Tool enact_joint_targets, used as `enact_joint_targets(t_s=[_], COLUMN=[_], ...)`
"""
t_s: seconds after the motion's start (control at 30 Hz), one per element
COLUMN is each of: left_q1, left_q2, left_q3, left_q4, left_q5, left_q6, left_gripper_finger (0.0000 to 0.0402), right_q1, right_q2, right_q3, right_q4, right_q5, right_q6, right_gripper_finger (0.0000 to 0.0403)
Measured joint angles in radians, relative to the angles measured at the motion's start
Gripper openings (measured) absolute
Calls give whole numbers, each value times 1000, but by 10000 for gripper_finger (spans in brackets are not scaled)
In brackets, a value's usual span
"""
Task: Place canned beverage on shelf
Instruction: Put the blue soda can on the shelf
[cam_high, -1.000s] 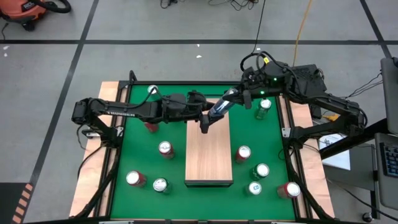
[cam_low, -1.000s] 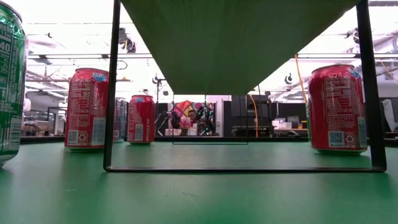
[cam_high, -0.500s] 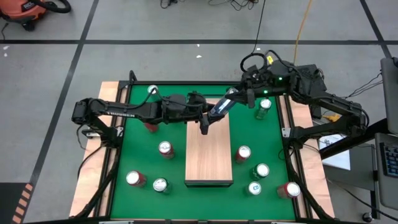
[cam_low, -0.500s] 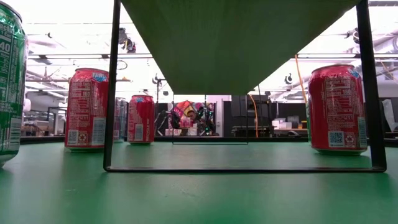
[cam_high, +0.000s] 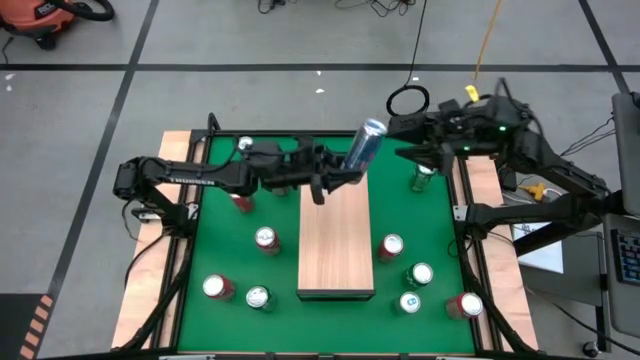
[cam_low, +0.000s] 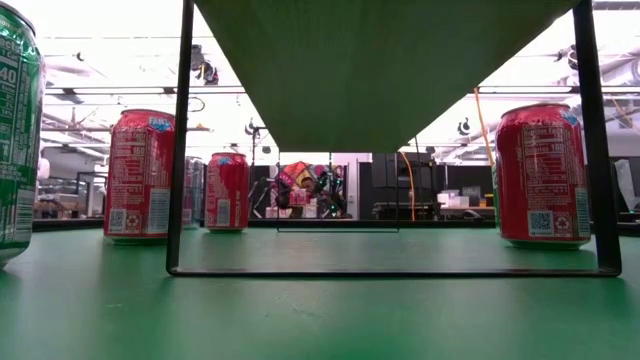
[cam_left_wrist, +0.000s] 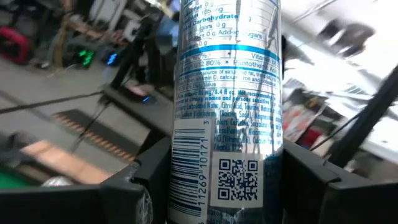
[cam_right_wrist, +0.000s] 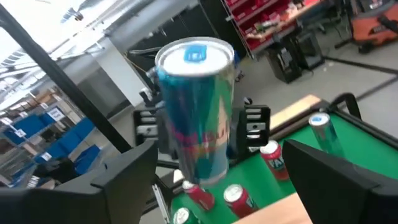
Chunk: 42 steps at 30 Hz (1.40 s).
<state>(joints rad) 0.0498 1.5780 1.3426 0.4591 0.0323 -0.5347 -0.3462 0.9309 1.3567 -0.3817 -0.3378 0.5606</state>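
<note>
A slim blue and silver can (cam_high: 362, 146) hangs tilted above the far end of the shelf (cam_high: 336, 245), a pale wooden board on a black metal frame (cam_low: 180, 150). My left gripper (cam_high: 337, 181) reaches in from the table's left and is shut on the can (cam_left_wrist: 227, 93). To the can's right, my right gripper (cam_high: 405, 153) stands open and apart from it, with nothing between its fingers. The right wrist view looks at the can's top (cam_right_wrist: 195, 55) past that gripper's spread fingers (cam_right_wrist: 124, 186). My left gripper pinches the can's lower part (cam_left_wrist: 186, 186) between its two fingers (cam_left_wrist: 140, 183), one on each side of the round wall. The fingers come about level from the table's left and lie across the can. The can is lifted clear of the shelf, tilted with its top toward the far right.
Red and green cans stand on the green table on both sides of the shelf, such as a red one (cam_high: 265, 240), another red one (cam_high: 391, 247) and a green one (cam_high: 425, 172). Wooden strips (cam_high: 180, 145) edge the table.
My right gripper has come off the can's top and drawn back toward the table's right edge. My left gripper has tipped upward and risen a little. The can has swung up with it, its top now higher and farther out over the shelf's far end.
</note>
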Motion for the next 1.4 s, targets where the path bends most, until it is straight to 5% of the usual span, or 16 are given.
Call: enact_joint_targets(t_s=[0.47, 1.07, 1.4], left_q1=[72, 46, 47], left_q2=[0, 7, 6], left_q3=[0, 0, 0], left_q4=[112, 108, 109], left_q5=[205, 151, 214], left_q6=[-141, -141, -140], left_gripper_finger=[214, 215, 215], right_q1=[0, 0, 1], right_q2=[-28, 78, 82], right_q3=[0, -2, -2], right_q4=[137, 146, 288], right_q5=[121, 27, 15], right_q6=[4, 3, 51], right_gripper_finger=[336, 336, 336])
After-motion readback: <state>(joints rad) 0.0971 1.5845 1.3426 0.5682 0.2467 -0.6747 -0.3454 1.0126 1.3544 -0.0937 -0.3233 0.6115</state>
